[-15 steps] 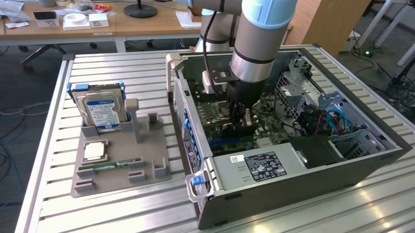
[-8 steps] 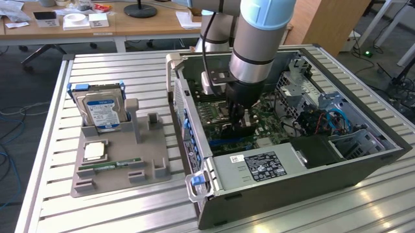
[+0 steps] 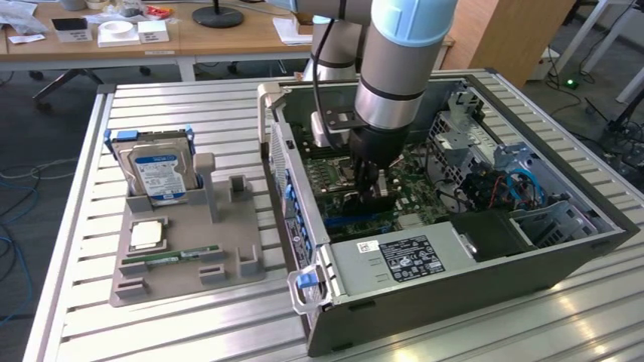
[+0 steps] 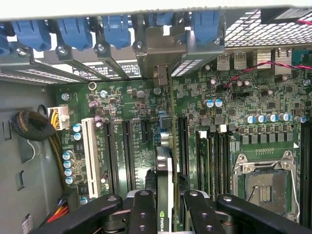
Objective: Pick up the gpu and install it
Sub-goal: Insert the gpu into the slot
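Now the gripper (image 4: 168, 200) clamps the gpu (image 4: 165, 168) edge-down between its jaws, long axis parallel to the motherboard slots (image 4: 127, 146), bracket toward the blue clips (image 4: 117, 27)

The Universal Robots arm (image 3: 400, 68) hangs almost vertical, its wrist pointing straight down and the black gripper (image 3: 370, 188) at its lower end. The two dark fingers (image 4: 142, 209) stand parallel and partly closed, pinching the gpu (image 4: 165, 170) edge-on between them, the card running straight ahead from the fingertips.
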Tool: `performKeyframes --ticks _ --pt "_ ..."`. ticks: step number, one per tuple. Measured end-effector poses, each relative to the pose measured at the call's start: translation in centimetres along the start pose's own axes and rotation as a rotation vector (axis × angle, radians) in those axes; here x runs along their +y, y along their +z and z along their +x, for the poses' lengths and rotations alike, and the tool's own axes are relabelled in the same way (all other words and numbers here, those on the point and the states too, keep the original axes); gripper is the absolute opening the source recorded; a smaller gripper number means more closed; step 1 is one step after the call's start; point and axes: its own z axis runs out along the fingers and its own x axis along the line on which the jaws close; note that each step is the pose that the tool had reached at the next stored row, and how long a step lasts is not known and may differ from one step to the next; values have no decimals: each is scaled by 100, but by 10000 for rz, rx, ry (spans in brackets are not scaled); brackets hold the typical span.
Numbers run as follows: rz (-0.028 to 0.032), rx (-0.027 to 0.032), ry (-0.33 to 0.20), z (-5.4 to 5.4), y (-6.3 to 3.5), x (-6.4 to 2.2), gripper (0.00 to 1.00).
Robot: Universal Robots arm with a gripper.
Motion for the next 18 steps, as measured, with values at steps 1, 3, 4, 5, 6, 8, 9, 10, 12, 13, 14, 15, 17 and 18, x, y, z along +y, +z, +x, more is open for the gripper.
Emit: performKeyframes --ticks 1,3,4,5,6,8,9,10,12,13,14,15,17,18 --pt "1 -1 2 0 4 2 27" --pt "0 -2 2 0 8 5 27" --pt "-1 -3 2 0 8 5 27" --pt "-1 -5 2 -1 8 5 27" --pt "-1 -6 3 -1 8 5 27" --pt "0 -8 3 -1 12 6 27" --pt "0 -8 3 -1 16 5 27" --pt "-1 -4 4 0 19 6 27" --pt "-2 -2 3 0 26 5 27" --pt "-3 0 4 1 32 6 27" --pt "-1 -4 5 1 34 6 27" --pt "-1 -5 5 0 35 6 27" --pt "-1 -5 5 0 35 6 27" --pt "-1 -5 5 0 35 6 27"
